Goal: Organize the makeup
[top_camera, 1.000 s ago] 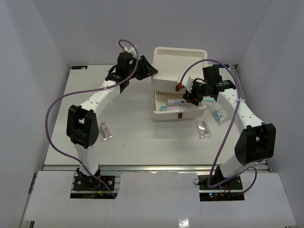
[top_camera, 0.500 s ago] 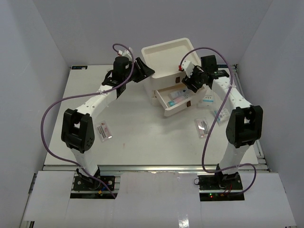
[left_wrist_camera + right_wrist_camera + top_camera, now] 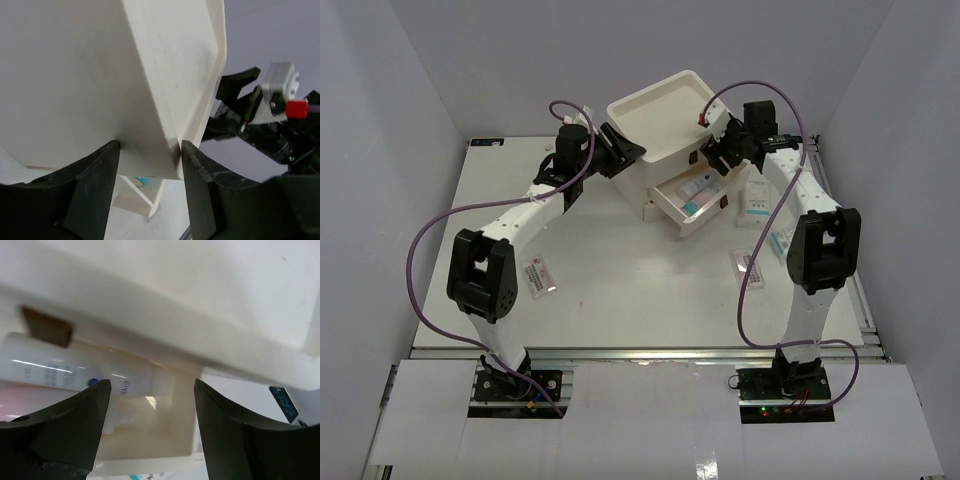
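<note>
The white drawer box (image 3: 665,125) stands at the back middle with one drawer (image 3: 672,215) pulled out. In the drawer lie a white tube (image 3: 693,184) and a pink-label tube with a teal cap (image 3: 697,201). My left gripper (image 3: 623,150) is open around the box's left corner (image 3: 150,100), one finger on each side. My right gripper (image 3: 717,155) is open and empty just above the open drawer, with the white tube (image 3: 75,372) under it. Flat sachets lie on the table at the left (image 3: 538,275) and at the right (image 3: 755,203). No sponges are in view.
Two more sachets (image 3: 750,265) (image 3: 781,241) lie beside the right arm. A brown handle (image 3: 47,326) shows on the drawer above the open one. White walls close the table at the back and both sides. The right arm's cable loops over the box.
</note>
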Tool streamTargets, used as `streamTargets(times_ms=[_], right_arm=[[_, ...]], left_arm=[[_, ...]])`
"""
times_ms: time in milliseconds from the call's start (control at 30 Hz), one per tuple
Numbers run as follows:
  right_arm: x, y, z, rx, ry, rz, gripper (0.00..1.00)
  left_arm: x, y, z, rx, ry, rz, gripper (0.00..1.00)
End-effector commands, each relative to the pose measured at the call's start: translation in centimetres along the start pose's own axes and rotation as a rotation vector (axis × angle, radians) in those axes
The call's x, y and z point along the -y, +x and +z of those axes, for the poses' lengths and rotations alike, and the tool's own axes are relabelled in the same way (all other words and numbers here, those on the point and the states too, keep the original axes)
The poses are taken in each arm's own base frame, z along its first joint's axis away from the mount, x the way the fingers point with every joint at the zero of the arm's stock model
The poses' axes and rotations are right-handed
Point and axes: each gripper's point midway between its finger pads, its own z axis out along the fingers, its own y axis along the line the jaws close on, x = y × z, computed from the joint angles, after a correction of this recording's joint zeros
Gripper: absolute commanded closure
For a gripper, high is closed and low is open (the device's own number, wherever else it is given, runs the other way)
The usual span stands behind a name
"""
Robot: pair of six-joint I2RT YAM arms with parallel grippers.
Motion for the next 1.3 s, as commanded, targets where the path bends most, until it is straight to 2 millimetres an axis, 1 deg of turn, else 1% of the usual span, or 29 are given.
streamTargets(times_ms=[0,33,100,133,167,200,233,300,333,400,467,500,600,700,733,800,867,933,1000,1133,1267], right_arm=[[-3.1,-6.4,-6.5,0.274,-0.108,-0.083,0.25],[-3.7,-6.5,-7.6,0.291,-0.119,-0.089,0.25],[-4.8,-7.2,-10.6,0.332,-0.123,-0.082,0.24],[-5.2,-7.1,-11.7,0.345,-0.128,-0.060,0.24],[-5.5,-6.3,-12.3,0.344,-0.138,-0.009,0.24],[-5.4,-6.2,-13.0,0.353,-0.138,0.042,0.25],[-5.5,-5.7,-13.6,0.353,-0.152,0.151,0.25],[-5.3,-3.7,-14.3,0.337,-0.180,0.357,0.25],[-5.7,-2.9,-14.4,0.333,-0.209,0.439,0.25],[-8.0,1.0,-13.8,0.289,-0.300,0.663,0.24],[-9.5,2.7,-13.4,0.285,-0.351,0.811,0.20],[-10.2,3.4,-13.3,0.285,-0.377,0.894,0.18],[-11.4,5.0,-12.6,0.294,-0.427,1.027,0.11],[-11.0,5.8,-11.4,0.304,-0.429,1.082,0.11],[-10.6,5.6,-11.3,0.323,-0.430,1.086,0.11],[-9.7,5.8,-10.6,0.328,-0.405,1.065,0.13],[-8.5,6.2,-10.0,0.337,-0.351,0.952,0.13],[-7.9,6.7,-9.6,0.338,-0.321,0.823,0.13],[-7.1,6.6,-9.4,0.344,-0.302,0.748,0.13],[-6.3,7.0,-7.8,0.303,-0.285,0.664,0.14],[-6.5,7.0,-6.4,0.264,-0.291,0.601,0.17]], left_arm=[[0.4,1.2,1.1,-0.037,0.023,-0.058,0.35],[0.7,0.9,1.2,-0.031,0.031,-0.054,0.34],[1.0,0.6,1.2,-0.021,0.040,-0.047,0.30],[1.2,0.4,1.2,-0.016,0.045,-0.044,0.29],[1.4,0.3,1.2,-0.012,0.049,-0.042,0.28],[1.5,0.1,1.2,-0.007,0.054,-0.040,0.27],[1.7,0.0,1.2,-0.002,0.060,-0.038,0.27],[1.9,-0.2,1.3,0.000,0.066,-0.042,0.27],[2.1,-0.2,1.3,0.001,0.070,-0.041,0.27],[2.2,-0.2,1.4,0.003,0.074,-0.049,0.27],[2.0,0.0,1.4,0.003,0.074,-0.059,0.27],[1.8,0.2,1.4,0.001,0.072,-0.067,0.27],[1.9,0.2,1.4,0.004,0.081,-0.075,0.27],[2.0,0.3,1.4,0.000,0.086,-0.074,0.27],[2.1,0.4,1.4,-0.002,0.087,-0.073,0.27],[2.1,0.4,1.4,-0.002,0.089,-0.071,0.27],[2.2,0.4,1.3,-0.004,0.090,-0.066,0.27],[2.1,0.5,1.3,-0.006,0.090,-0.060,0.27],[2.1,0.5,1.3,-0.008,0.091,-0.056,0.27],[2.2,0.5,1.4,-0.010,0.094,-0.056,0.28],[2.2,0.5,1.4,-0.012,0.093,-0.059,0.28]])
